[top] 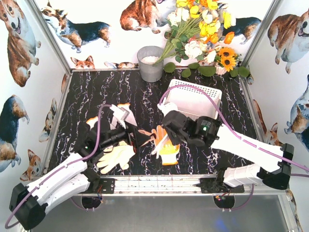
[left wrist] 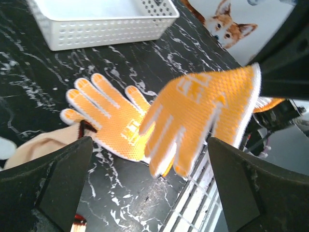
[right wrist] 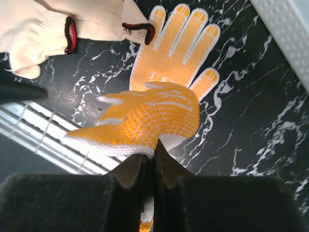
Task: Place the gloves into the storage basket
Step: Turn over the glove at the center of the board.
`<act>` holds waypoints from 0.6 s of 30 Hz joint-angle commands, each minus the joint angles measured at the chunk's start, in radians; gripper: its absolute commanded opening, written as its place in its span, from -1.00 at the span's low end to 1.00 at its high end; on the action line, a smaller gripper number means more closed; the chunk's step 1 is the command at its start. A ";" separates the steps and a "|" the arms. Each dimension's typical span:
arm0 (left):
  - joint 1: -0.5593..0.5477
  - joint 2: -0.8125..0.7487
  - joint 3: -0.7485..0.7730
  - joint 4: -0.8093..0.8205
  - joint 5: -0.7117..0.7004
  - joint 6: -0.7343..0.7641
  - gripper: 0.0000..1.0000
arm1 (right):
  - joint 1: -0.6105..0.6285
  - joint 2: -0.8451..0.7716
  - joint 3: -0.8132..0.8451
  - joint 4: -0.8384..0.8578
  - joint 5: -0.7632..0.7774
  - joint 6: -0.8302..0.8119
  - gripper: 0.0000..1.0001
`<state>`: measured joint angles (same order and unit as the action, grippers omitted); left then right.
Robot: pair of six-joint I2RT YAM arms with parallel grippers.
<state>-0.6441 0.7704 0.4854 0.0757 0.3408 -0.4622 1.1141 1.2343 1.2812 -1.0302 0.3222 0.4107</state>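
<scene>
Right gripper [right wrist: 153, 162]: jaws pressed together on the edge of one orange-palmed glove [right wrist: 145, 121], held clear of the worktop [right wrist: 251, 145]. Second orange-palmed glove [right wrist: 181, 43]: flat, just beyond those jaws. Left gripper [left wrist: 149, 154]: jaws spread, holding nothing. Cream gloves [top: 116, 157]: beside the left jaws. Storage basket [left wrist: 111, 31]: beyond both jaws, no glove visible inside; task judged barely begun. Both wrist views show the pinch; the left wrist view shows the basket's bare floor.

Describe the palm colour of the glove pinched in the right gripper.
Held glove: orange dotted palm, white edging; right wrist view shows it best.
</scene>
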 commanded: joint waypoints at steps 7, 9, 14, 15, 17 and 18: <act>-0.108 0.197 -0.007 0.435 0.167 -0.044 0.99 | -0.153 -0.038 0.029 -0.169 -0.248 0.249 -1.00; -0.160 0.246 0.036 0.386 0.153 0.016 0.99 | -0.173 -0.050 0.023 -0.183 -0.267 0.260 -1.00; -0.301 0.341 0.118 0.280 0.060 0.158 0.99 | -0.208 -0.067 0.040 -0.224 -0.323 0.281 -1.00; -0.307 0.357 0.118 0.294 0.051 0.160 0.99 | -0.211 -0.073 0.042 -0.232 -0.335 0.283 -1.00; -0.315 0.404 0.112 0.340 0.041 0.156 0.99 | -0.216 -0.088 0.039 -0.241 -0.362 0.286 -1.00; -0.318 0.429 0.120 0.355 0.045 0.155 0.99 | -0.220 -0.095 0.037 -0.244 -0.375 0.285 -1.00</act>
<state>-0.9508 1.1305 0.5808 0.3771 0.4202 -0.3592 0.9062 1.1851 1.3029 -1.2564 0.0193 0.6682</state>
